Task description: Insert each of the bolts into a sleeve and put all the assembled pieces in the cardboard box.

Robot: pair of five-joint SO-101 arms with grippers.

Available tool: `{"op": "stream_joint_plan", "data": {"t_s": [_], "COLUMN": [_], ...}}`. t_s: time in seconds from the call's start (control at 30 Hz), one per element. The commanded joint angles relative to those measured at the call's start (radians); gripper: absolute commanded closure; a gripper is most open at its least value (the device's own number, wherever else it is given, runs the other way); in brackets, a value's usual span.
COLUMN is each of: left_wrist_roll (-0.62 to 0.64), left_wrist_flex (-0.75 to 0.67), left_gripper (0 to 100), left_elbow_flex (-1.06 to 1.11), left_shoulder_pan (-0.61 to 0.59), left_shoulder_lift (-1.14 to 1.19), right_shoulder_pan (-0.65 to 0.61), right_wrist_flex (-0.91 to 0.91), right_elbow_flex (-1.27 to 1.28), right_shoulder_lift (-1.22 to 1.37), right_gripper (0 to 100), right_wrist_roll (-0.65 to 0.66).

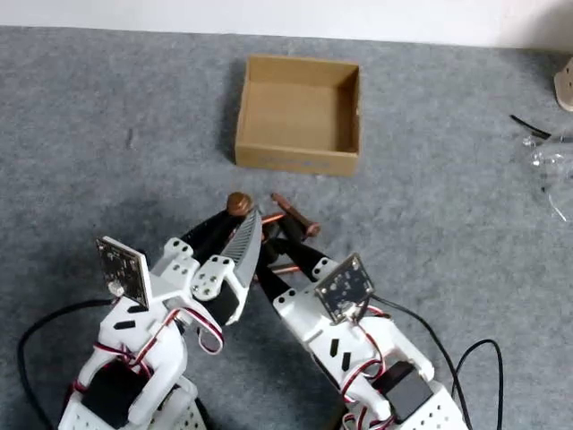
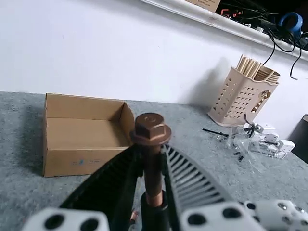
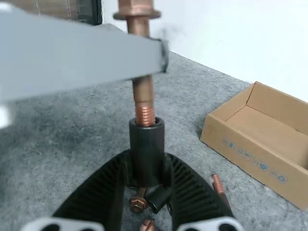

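Note:
My left gripper [image 1: 240,219] is shut on a copper bolt [image 2: 152,144] and holds it upright, hex head [image 1: 237,203] on top. Directly under it my right gripper [image 3: 147,166] is shut on a black sleeve [image 3: 146,151]. The bolt's threaded tip [image 3: 144,115] sits in the sleeve's mouth. The left gripper's grey finger [image 3: 82,53] crosses in front of the bolt's shaft in the right wrist view. The open cardboard box [image 1: 300,115] stands behind both grippers with nothing inside. Loose bolts [image 1: 295,215] and a spare black sleeve [image 3: 159,197] lie on the carpet under the grippers.
The grey carpet [image 1: 107,134] covers the table. A beige utensil caddy [image 2: 245,96] and clear plastic bags with small parts [image 2: 250,139] lie off to the right. Black cables [image 1: 466,358] trail from the arm bases.

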Motion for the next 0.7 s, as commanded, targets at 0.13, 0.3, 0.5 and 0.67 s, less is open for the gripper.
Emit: {"op": "stream_joint_plan", "data": {"t_s": [0.13,0.3,0.5,0.67], "left_wrist_roll": [0.002,0.0,-0.005,-0.005], "left_wrist_flex": [0.106,0.103,0.104,0.135], "left_gripper": [99,99,95,65], "left_elbow_flex": [0.039,0.061,0.053,0.056], "left_shoulder_pan": [0.013,0.013,0.004,0.005], "left_shoulder_lift": [-0.01,-0.01,-0.012,-0.01], "right_shoulder_pan": [-0.004,-0.004,-0.004,-0.004], "right_wrist_flex": [-0.001,-0.001,-0.002,-0.002], "right_elbow_flex": [-0.062,-0.059,-0.059,-0.058], "right_shoulder_lift": [-0.021,-0.021,-0.021,-0.021], "right_gripper": [99.5,99.5,99.5,99.5], "right_wrist_roll": [0.006,0.006,0.006,0.008]}}
